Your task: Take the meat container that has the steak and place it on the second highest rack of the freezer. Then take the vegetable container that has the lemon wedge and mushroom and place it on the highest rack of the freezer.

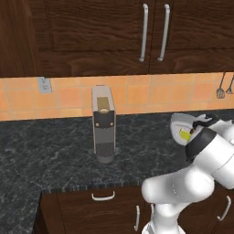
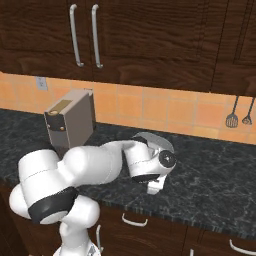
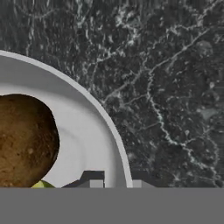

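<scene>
grip | my jaws pinch the vegetable container [image 3: 94, 127] rim (mushroom [image 3: 24, 140] aboard) | risk: thin edge hold, tray may tip

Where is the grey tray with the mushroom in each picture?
Left base view: the vegetable container sits at the right, halfway up, just behind the arm's wrist.
Right base view: its rim curves over the hand, a little right of the middle.
Hand view: it covers the lower left, with the mushroom inside.
Shared landmark: the black speckled counter under it.
</scene>
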{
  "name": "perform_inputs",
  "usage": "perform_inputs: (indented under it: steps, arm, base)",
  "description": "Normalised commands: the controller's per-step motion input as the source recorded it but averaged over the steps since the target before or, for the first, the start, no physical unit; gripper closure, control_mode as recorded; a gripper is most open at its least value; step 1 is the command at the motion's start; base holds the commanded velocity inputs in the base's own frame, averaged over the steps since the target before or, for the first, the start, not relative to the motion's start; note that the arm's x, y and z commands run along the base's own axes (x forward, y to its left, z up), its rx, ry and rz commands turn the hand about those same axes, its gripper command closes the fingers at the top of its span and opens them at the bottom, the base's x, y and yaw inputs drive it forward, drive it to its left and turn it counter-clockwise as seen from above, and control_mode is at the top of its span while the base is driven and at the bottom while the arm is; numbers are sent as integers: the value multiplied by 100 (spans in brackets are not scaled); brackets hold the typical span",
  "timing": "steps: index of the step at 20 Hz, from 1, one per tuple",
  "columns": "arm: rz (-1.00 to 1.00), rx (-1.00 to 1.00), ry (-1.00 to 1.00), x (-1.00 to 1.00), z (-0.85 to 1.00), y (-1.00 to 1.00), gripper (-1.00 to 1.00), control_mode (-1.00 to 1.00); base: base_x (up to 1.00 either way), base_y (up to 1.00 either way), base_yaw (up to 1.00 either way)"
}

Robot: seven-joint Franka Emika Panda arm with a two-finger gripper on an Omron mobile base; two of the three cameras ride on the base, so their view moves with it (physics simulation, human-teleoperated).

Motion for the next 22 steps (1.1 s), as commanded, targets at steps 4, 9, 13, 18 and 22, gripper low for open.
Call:
perform_inputs:
  steps: [4,9,13,18,22]
  arm:
    - [-5,-7,-11,-57,68,13,100,-100]
    - [-6,-15,0,-69,93,18,100,-100]
    - [-9,-16,0,-59,78,32,100,-100]
    - [-8,-4,0,-61,90,38,100,-100]
    - [-1,0,8,-53,89,42,100,-100]
  base:
    - [0,0,0]
    - [0,0,0]
    - [0,0,0]
    - [0,0,0]
    - [0,0,0]
